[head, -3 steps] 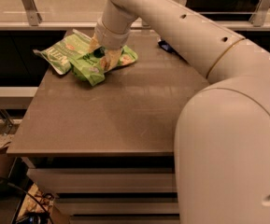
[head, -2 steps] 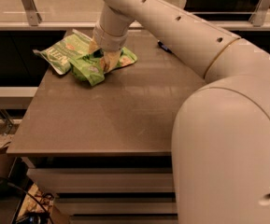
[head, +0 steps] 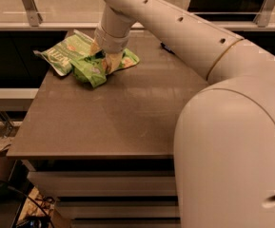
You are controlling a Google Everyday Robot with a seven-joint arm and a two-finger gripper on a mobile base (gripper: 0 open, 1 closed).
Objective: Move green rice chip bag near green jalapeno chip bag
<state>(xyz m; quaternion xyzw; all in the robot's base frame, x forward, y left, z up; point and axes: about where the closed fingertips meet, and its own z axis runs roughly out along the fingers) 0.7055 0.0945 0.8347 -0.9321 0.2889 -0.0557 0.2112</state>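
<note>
two green bags lay at the far left of the counter [head: 118,122]: one green rice chip bag [head: 93,71] and one green jalapeno chip bag [head: 63,51], touching, the rice bag nearer and to the right. the one gripper [head: 104,58] sat down on the rice bag, its jaws opening at the crumpled top. one dark item [head: 168,47] peeked out behind the arm. against a second earlier, both bags lay much as before; only the arm had leaned slightly left and the jaws had begun to open.
</note>
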